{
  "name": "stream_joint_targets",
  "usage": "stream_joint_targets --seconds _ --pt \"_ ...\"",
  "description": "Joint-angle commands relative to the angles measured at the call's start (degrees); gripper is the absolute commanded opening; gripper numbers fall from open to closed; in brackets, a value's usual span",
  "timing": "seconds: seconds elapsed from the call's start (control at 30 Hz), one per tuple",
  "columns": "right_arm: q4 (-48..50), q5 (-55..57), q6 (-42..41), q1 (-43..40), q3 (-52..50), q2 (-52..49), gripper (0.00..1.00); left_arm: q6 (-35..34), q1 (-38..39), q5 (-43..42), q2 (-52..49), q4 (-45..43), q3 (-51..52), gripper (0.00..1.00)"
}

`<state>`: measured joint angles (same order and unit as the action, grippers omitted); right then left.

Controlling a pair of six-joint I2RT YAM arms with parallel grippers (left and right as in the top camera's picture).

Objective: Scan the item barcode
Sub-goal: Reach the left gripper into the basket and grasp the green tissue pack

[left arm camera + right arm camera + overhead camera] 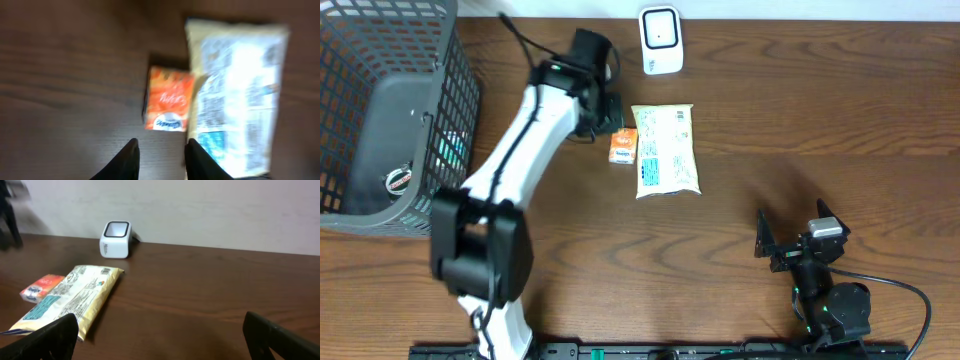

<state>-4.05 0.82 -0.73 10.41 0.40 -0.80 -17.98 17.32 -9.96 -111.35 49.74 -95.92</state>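
Seen from overhead, one white scanner (661, 40) stands at the far edge of the tabletop (800, 110), about midway along it. One orange packet (624, 147) and one white pouch (666, 150) lie side by side, edges touching, a little nearer than the scanner. One grey basket (380, 110) fills the far left corner. The left gripper (612, 115) hangs just beside the packet on its far left side, while the right gripper (798, 240) sits close to the near edge on the right, with a broad stretch of bare wood between it and the pouch. The right half of the tabletop carries nothing else. From the left wrist, the view is blurred. The left gripper (160, 160) shows two dark fingertips (127, 160) set slightly apart with only wood between them, gripping nothing, and the packet (169, 105) lies just beyond them against the pouch (237, 95). From the right wrist, the right gripper (160, 340) has its two fingers (45, 340) spread wide and empty. The pouch (75, 302), packet (42, 287) and scanner (116, 239) all sit to the left, with open wood running to the far edge.
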Motion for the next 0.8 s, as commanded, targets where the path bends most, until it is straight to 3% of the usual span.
stream_joint_targets --seconds 0.0,0.1,0.23,0.33,0.47,0.73,0.77 --pt "-0.24 -0.35 0.59 -0.61 -0.09 0.04 0.99 0.61 -1.7 0.52 5.25 -0.11 -2.08 0.34" --pt "-0.24 -0.35 0.59 -0.61 -0.09 0.02 0.99 0.66 -3.58 0.55 10.23 -0.98 -2.67 0.59" --pt "-0.24 -0.35 0.59 -0.61 -0.09 0.04 0.99 1.01 -8.17 0.52 19.15 -6.34 -2.71 0.73" --pt "-0.24 -0.35 0.59 -0.61 -0.09 0.04 0.99 1.01 -16.33 0.55 26.43 -10.58 -2.71 0.76" --pt "-0.24 -0.35 0.59 -0.61 -0.09 0.04 0.99 -2.25 -27.91 0.5 28.72 -9.92 -2.71 0.77" --pt "-0.24 -0.35 0.59 -0.61 -0.09 0.02 0.99 -13.84 -45.7 0.5 22.53 -1.2 -2.69 0.87" --pt "-0.24 -0.35 0.59 -0.61 -0.09 0.04 0.99 -16.26 -47.69 0.5 19.93 3.48 -2.69 0.87"
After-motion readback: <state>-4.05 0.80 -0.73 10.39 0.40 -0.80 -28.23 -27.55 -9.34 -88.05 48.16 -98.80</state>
